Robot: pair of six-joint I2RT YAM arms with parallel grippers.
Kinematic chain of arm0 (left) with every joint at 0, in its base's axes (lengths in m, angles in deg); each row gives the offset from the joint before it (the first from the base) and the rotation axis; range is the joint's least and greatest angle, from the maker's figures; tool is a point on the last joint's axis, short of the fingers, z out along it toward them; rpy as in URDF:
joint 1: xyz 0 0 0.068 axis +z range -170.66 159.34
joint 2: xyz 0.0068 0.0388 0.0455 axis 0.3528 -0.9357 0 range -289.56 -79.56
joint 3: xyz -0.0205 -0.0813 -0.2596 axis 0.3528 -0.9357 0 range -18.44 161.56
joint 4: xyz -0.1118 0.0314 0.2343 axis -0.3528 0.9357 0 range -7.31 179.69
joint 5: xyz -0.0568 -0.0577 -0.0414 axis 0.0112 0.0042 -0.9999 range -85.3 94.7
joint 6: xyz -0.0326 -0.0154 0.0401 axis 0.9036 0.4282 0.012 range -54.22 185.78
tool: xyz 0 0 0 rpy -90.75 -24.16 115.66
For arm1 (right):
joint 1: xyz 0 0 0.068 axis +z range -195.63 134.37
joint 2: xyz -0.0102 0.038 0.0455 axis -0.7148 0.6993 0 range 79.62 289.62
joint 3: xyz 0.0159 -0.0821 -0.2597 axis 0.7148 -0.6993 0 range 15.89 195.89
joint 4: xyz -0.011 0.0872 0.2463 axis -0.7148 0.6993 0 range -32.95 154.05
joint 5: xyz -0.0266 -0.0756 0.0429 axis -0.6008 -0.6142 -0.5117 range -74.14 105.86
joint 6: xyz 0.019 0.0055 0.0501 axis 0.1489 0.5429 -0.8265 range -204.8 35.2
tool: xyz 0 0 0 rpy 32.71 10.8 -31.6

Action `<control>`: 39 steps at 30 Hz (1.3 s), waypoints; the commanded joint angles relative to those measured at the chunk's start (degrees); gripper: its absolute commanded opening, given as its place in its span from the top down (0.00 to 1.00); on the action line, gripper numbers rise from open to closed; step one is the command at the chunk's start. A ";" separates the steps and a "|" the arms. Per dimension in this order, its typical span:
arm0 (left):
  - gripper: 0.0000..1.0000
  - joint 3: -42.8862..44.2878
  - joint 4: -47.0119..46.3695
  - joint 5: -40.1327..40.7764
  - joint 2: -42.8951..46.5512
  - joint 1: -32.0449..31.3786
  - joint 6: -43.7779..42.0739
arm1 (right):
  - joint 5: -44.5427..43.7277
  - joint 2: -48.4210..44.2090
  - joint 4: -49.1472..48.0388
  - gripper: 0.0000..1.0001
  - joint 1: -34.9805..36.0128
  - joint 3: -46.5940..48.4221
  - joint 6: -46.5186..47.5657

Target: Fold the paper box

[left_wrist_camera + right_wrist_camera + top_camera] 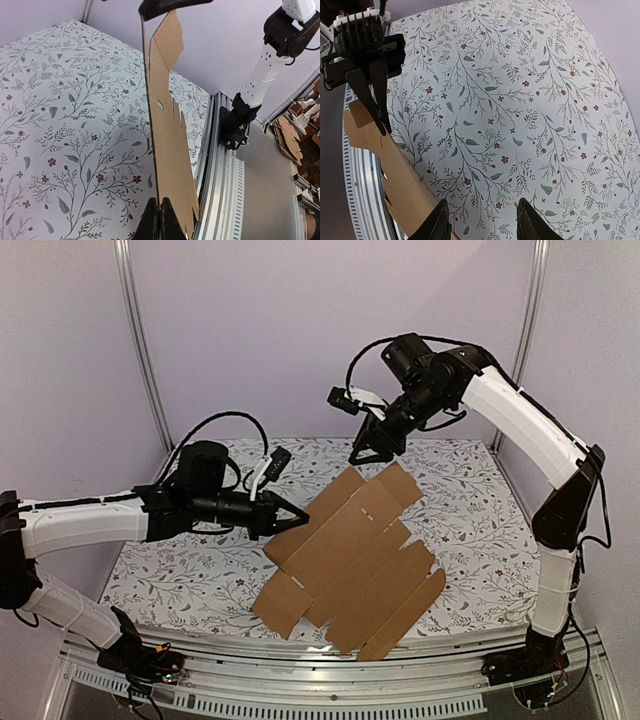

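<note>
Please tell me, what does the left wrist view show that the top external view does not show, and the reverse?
Only the left wrist view: the paper box seen edge-on, its near edge pinched in the shut left gripper, and what look like brown cardboard pieces off the table, past its metal rail. Only the top external view: the sheet's whole outline, unfolded, with its tabs and slots, and the left arm along its length. Both: the brown sheet, the flowered table and the right arm.
</note>
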 commanded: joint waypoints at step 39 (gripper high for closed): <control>1.00 -0.85 3.29 -0.87 3.74 -1.86 -3.38 | 10.39 4.54 7.57 0.54 4.36 -1.28 7.72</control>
